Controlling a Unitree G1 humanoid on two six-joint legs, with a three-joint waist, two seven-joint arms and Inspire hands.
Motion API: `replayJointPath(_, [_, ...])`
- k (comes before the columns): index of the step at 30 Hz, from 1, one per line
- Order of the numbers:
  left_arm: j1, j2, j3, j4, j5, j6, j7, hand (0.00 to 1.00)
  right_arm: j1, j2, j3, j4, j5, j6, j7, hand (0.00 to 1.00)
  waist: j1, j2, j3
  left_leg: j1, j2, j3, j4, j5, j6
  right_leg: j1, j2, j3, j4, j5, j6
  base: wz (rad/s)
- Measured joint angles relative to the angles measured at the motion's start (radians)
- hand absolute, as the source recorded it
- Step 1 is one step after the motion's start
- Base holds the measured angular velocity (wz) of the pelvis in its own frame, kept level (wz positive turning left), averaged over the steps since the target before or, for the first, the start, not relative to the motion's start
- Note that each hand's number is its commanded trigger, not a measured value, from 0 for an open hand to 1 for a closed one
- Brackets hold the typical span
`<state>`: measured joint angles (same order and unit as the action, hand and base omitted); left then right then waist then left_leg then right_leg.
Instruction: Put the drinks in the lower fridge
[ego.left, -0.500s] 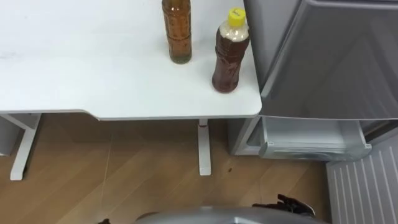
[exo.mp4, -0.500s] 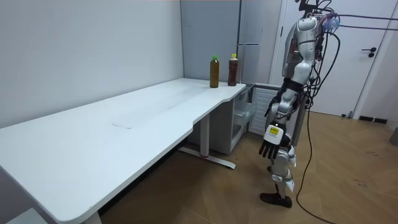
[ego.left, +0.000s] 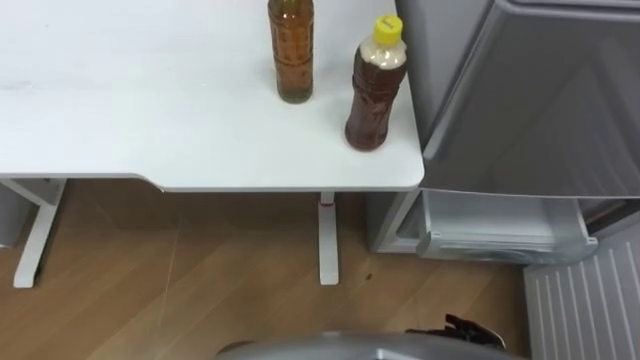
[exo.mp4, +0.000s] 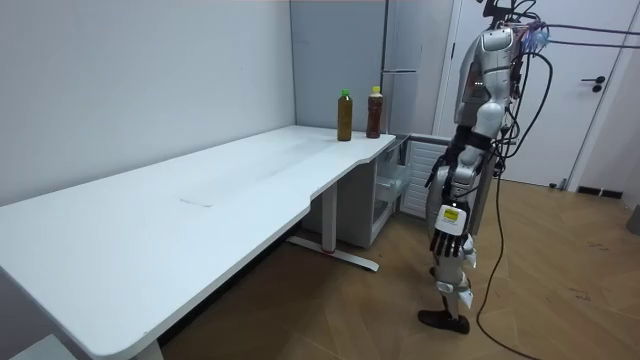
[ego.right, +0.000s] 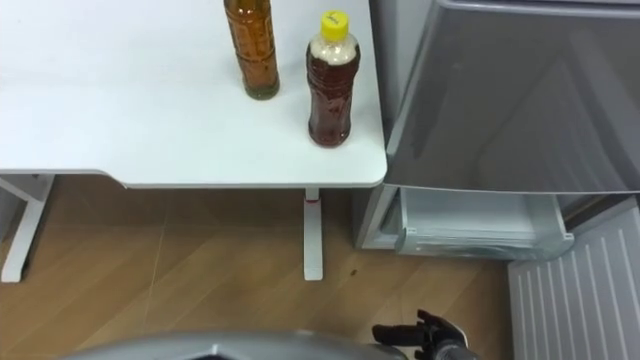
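Observation:
Two drink bottles stand upright on the white table's far right corner. One is a tall amber bottle with a green cap. To its right stands a brown bottle with a yellow cap. I stand on the wood floor a step back from that corner. My left hand hangs open at my side, holding nothing. My right hand shows low in front of my body, near the bottom edge.
The grey fridge stands right of the table. Its lower compartment is open, with a white drawer showing and the ribbed inside of its door swung out at the lower right. A table leg stands on the floor below the bottles.
In the room view my body has shifted slightly towards the view's right, and the hanging left hand has swung with it. The bottles have not moved.

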<state>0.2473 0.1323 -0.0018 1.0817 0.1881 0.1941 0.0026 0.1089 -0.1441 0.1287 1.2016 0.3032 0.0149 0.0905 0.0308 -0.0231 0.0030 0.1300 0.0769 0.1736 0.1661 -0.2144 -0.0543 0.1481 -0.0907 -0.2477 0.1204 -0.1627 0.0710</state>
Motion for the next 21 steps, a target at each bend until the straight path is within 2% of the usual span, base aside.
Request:
replayJointPath(5, [-0.004, 0.000, 0.002, -0.007, 0.000, -0.014, 0.049, 0.00, 0.000, 0.001, 0.004, -0.001, 0.004, -0.004, 0.000, 0.00, -0.004, -0.010, -0.0020, -0.003, -0.001, -0.014, 0.003, 0.000, 0.000, 0.012, 0.000, -0.003, -0.001, 0.000, 0.000, 0.06])
replayJointPath(10, [-0.004, 0.004, 0.003, -0.011, 0.002, -0.047, 0.104, 0.00, 0.000, 0.001, 0.006, -0.002, 0.001, -0.015, 0.015, 0.00, -0.004, -0.018, 0.0042, -0.020, -0.001, -0.025, 0.024, -0.001, 0.000, 0.012, 0.000, -0.009, 0.000, 0.000, 0.000, 0.07])
replayJointPath(13, [-0.006, 0.006, 0.023, -0.010, -0.007, -0.071, 0.128, 0.00, 0.000, 0.002, 0.006, -0.001, 0.001, -0.025, 0.022, 0.00, -0.005, -0.018, 0.0059, -0.037, -0.001, -0.043, 0.038, -0.006, 0.002, 0.010, 0.000, -0.027, 0.000, 0.000, 0.000, 0.19])
replayJointPath(17, [-0.002, 0.019, 0.067, -0.007, -0.156, -0.095, 0.166, 0.00, 0.002, 0.002, 0.006, 0.000, 0.000, -0.027, 0.022, 0.00, 0.001, -0.021, 0.0068, -0.036, -0.001, -0.046, 0.038, -0.007, 0.002, 0.012, 0.000, -0.028, 0.001, 0.000, 0.000, 0.01])
replayJointPath(19, [-0.002, 0.015, 0.104, -0.021, -0.251, -0.124, 0.183, 0.00, 0.003, 0.002, 0.006, 0.000, 0.001, -0.028, 0.022, 0.00, 0.002, -0.021, 0.0066, -0.034, -0.001, -0.045, 0.038, -0.006, 0.002, 0.014, -0.001, -0.029, 0.003, 0.000, 0.000, 0.00])
replayJointPath(21, [-0.005, 0.009, 0.120, -0.043, -0.361, -0.172, 0.199, 0.00, 0.010, 0.002, 0.005, -0.001, 0.005, -0.038, 0.022, 0.00, 0.003, -0.018, 0.0049, -0.031, -0.001, -0.045, 0.037, -0.006, 0.002, 0.015, -0.001, -0.027, 0.005, 0.000, 0.000, 0.00])
